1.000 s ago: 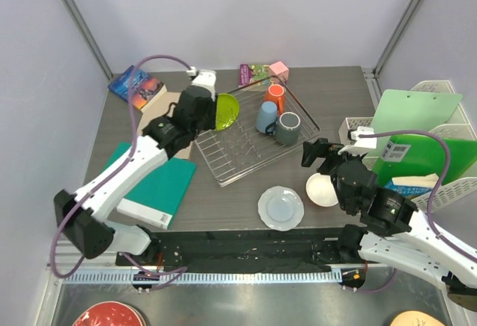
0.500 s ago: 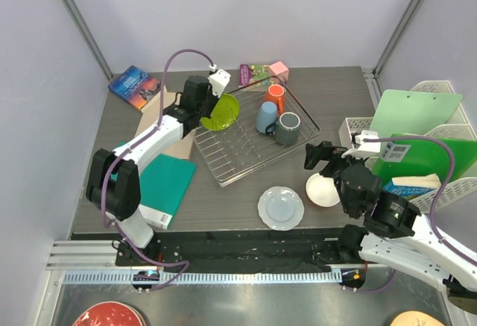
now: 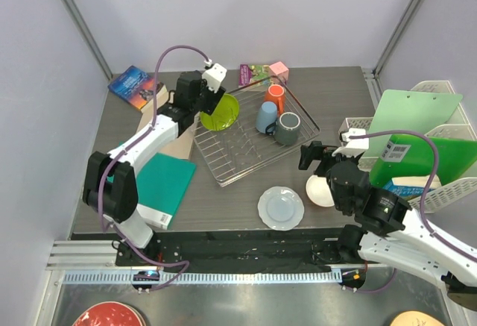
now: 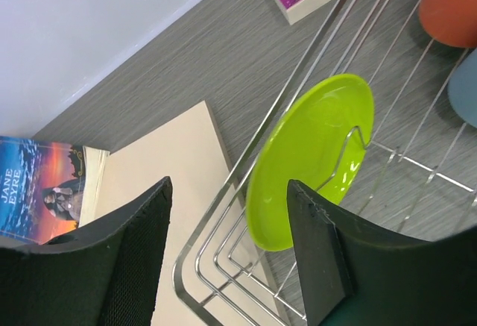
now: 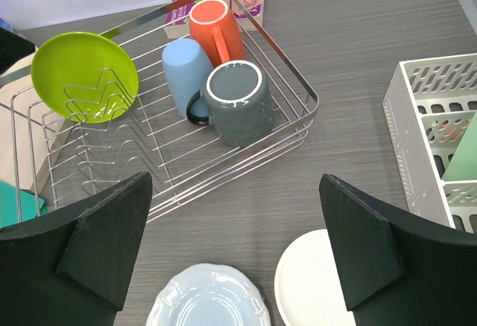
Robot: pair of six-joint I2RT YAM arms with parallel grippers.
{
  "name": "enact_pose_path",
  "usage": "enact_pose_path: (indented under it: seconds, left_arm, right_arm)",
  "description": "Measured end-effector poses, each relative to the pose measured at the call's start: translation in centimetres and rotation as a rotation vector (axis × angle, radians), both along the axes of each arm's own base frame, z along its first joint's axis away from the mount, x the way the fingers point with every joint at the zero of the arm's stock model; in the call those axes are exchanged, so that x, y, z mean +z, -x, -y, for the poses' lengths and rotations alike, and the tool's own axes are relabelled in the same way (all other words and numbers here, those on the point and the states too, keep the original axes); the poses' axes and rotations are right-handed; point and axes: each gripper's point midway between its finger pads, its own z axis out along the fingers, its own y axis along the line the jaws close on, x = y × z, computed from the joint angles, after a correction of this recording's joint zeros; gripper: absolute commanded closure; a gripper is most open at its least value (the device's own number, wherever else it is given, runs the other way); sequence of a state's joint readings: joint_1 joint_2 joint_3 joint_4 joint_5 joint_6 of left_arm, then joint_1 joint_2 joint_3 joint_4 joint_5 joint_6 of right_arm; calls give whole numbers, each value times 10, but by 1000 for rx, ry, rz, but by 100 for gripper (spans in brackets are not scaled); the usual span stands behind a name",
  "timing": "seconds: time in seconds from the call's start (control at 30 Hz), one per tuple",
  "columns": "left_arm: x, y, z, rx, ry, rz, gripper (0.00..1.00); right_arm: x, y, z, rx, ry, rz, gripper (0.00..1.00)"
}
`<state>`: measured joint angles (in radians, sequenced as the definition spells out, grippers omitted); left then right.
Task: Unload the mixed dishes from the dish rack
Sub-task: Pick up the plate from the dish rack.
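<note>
The silver wire dish rack (image 3: 223, 168) holds a lime-green plate (image 3: 221, 111) upright at its back left, with an orange mug (image 3: 275, 95), a light blue cup (image 3: 266, 116) and a dark grey mug (image 3: 287, 127) at its back right. A pale blue-white plate (image 3: 281, 207) and the white bowl (image 3: 322, 189) lie on the table in front of the rack. My left gripper (image 4: 228, 186) is open, above the rack's corner with the green plate (image 4: 313, 162) just beyond its right finger. My right gripper (image 5: 235, 192) is open and empty above the table, between the rack (image 5: 246, 163), the plate (image 5: 209, 300) and the bowl (image 5: 313, 281).
A Jane Eyre book (image 3: 134, 83), a beige board (image 4: 171, 169) and a teal book (image 3: 160, 184) lie left of the rack. A purple book (image 3: 257, 72) and a pink box (image 3: 279, 69) lie behind it. White lattice baskets (image 3: 440, 87) with green boards stand at the right.
My left arm has changed its pose and its wrist has moved slightly back and down, over the green plate's corner. My right gripper has hardly moved. The dishes have not moved.
</note>
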<state>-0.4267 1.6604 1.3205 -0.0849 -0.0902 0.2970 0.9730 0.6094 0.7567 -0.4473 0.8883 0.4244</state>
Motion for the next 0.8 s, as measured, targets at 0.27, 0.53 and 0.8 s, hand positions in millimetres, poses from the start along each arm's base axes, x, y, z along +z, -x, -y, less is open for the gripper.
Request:
enact_pose_path:
  seconds: [0.27, 0.53, 0.8]
  left_arm:
    - [-39, -11, -11, 5, 38, -98, 48]
    - [-60, -8, 1, -21, 98, -171, 88]
    - [-64, -7, -1, -15, 96, -176, 100]
  right_arm:
    - [-3, -2, -3, 1, 18, -7, 0]
    - [-8, -4, -6, 2, 42, -21, 1]
    - [-7, -5, -6, 2, 39, -18, 1]
